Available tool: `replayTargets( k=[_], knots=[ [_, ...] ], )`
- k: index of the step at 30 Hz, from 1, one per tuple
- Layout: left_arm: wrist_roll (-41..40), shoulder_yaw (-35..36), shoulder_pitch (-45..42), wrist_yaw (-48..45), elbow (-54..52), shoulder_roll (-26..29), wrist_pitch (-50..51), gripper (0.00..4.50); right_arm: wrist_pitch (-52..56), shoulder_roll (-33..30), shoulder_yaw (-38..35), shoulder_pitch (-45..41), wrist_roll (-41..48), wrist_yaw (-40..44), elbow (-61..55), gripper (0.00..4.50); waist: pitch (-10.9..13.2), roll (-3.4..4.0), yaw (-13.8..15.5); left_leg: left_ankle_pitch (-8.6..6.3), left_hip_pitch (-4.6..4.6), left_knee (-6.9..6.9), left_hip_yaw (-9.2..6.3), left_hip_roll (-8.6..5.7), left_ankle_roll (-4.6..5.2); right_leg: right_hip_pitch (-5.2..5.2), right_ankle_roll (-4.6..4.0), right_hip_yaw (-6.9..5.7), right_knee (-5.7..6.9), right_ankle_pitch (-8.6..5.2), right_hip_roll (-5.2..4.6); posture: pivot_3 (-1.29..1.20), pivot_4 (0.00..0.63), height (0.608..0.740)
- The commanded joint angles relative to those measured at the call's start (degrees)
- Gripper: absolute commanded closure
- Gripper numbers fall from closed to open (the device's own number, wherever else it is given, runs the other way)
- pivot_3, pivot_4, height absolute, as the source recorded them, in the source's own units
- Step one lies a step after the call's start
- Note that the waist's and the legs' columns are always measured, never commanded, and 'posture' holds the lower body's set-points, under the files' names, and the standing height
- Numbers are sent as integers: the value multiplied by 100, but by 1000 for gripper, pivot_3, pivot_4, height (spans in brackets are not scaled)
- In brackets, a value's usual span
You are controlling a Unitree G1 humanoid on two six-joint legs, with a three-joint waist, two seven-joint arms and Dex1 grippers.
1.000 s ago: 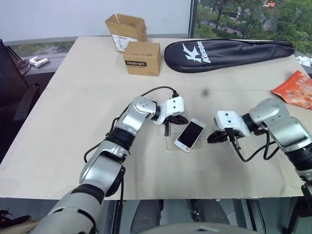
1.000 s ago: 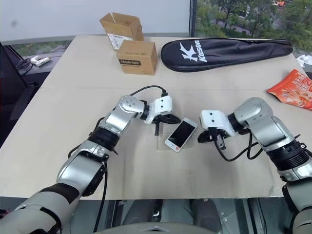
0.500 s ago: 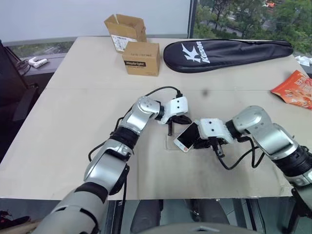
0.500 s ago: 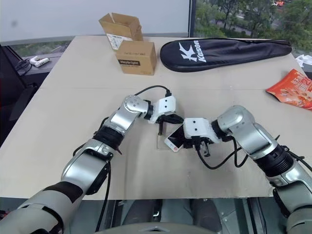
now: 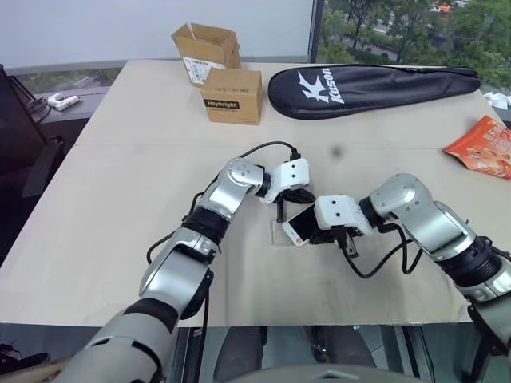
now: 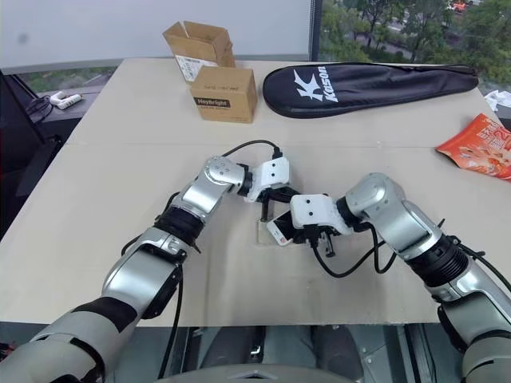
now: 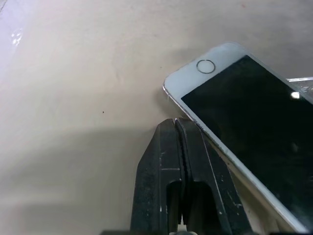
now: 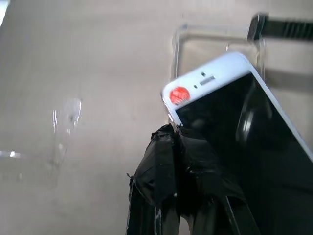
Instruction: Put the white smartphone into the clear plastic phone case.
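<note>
The white smartphone (image 5: 297,223) lies screen up in the middle of the table, slanted across the clear plastic phone case (image 8: 195,43), whose glossy rim shows past the phone's earpiece end. My left gripper (image 7: 176,122) is shut, and its tips rest against the phone's long edge near the round home button. My right gripper (image 8: 171,129) is also shut, pressed against the phone's corner beside a red sticker (image 8: 178,94). Neither gripper holds anything. The right wrist covers part of the phone in the head views.
Two cardboard boxes (image 5: 231,94) and a black racket bag (image 5: 371,86) lie at the back of the table. An orange-red snack packet (image 5: 485,145) sits at the right edge. A scrap of clear film (image 8: 66,115) lies near the case. The table's front edge is close.
My right gripper has swung left from beside the phone up against its end, and the phone has slid a little toward the left gripper. The left arm has moved slightly right, toward the phone.
</note>
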Motion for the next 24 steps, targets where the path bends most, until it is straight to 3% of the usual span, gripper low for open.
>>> replayTargets(
  k=[1,24],
  knots=[
    [25,-2,-202,1,-22,-51,-114,4500,67,40,17,-105,-3,-52,-86,4414,0,0,1,0,0,0,0,0,0,0,0,0,0,0,0,0,150,740],
    [59,-139,-79,-125,-139,-346,-168,4500,193,574,55,-322,-17,-519,105,4414,0,0,0,0,-3,1,-6,-2,0,2,0,-6,-1,0,-1,0,150,740]
  ],
)
